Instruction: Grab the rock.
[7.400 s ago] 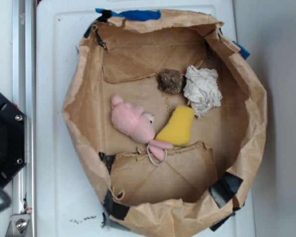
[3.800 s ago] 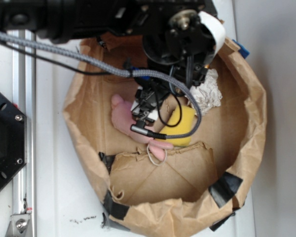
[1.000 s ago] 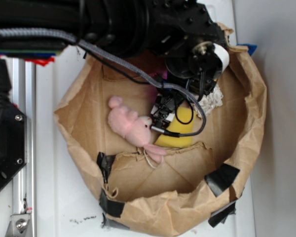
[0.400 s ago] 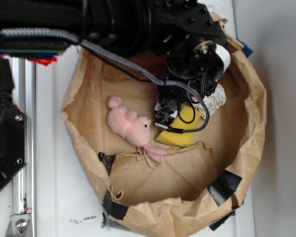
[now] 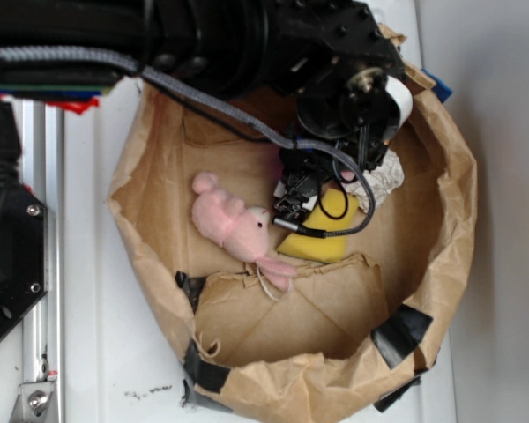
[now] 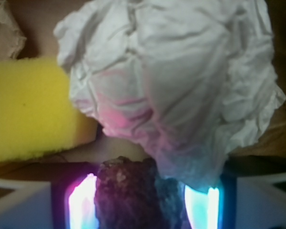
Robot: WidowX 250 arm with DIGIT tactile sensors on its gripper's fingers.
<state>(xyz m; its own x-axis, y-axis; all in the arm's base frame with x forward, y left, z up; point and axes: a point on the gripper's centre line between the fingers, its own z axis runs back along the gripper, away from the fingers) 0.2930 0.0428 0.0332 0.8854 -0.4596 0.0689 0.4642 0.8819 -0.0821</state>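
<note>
Rock (image 6: 128,193): rough, matt. Paper ball (image 6: 181,81): crumpled. Sponge (image 6: 31,112): porous foam. Toy (image 5: 234,225): plush. Bag (image 5: 441,220): creased brown paper.
</note>
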